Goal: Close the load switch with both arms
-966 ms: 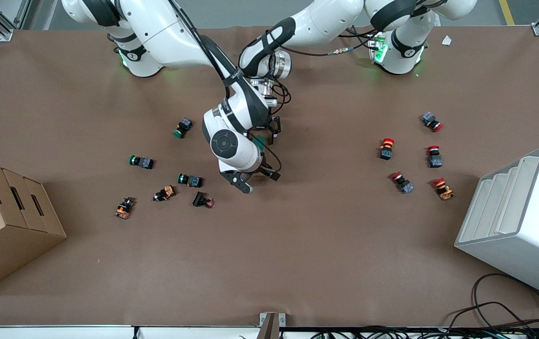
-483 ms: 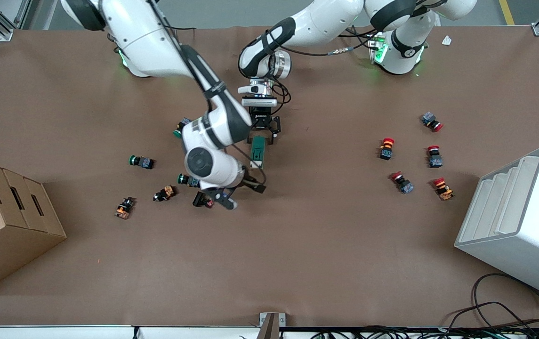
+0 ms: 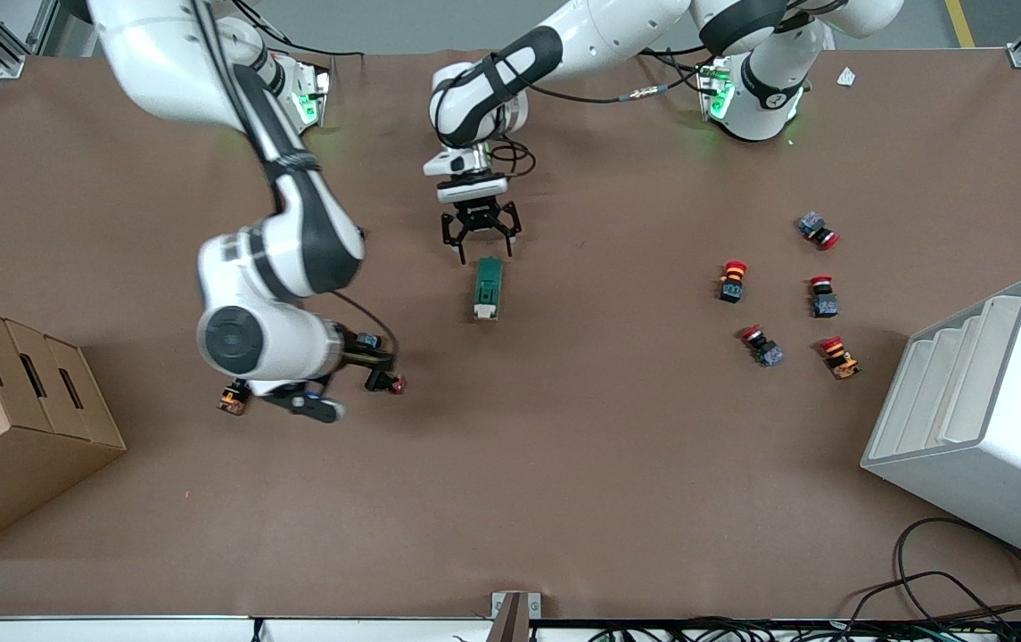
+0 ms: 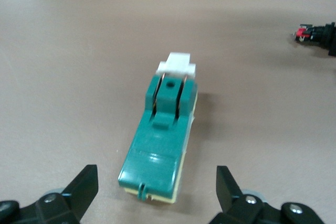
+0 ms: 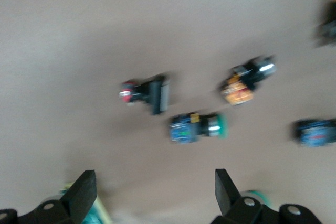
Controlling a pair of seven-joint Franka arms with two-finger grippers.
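Logging item one: load switch [image 3: 487, 288], dark green with a white lever end [image 4: 176, 65], flat on the brown table [image 3: 564, 464], mid-table. My left gripper [image 3: 478, 234] hangs just above its green end, fingers [image 4: 84, 190] spread wide, holding nothing. My right gripper [image 5: 152, 195], also wide and unladen, sits over the push buttons [image 5: 197, 126] toward the right arm's end.

Push buttons [image 3: 732, 281], cardboard box [image 3: 11, 419], white rack [image 3: 983, 419]
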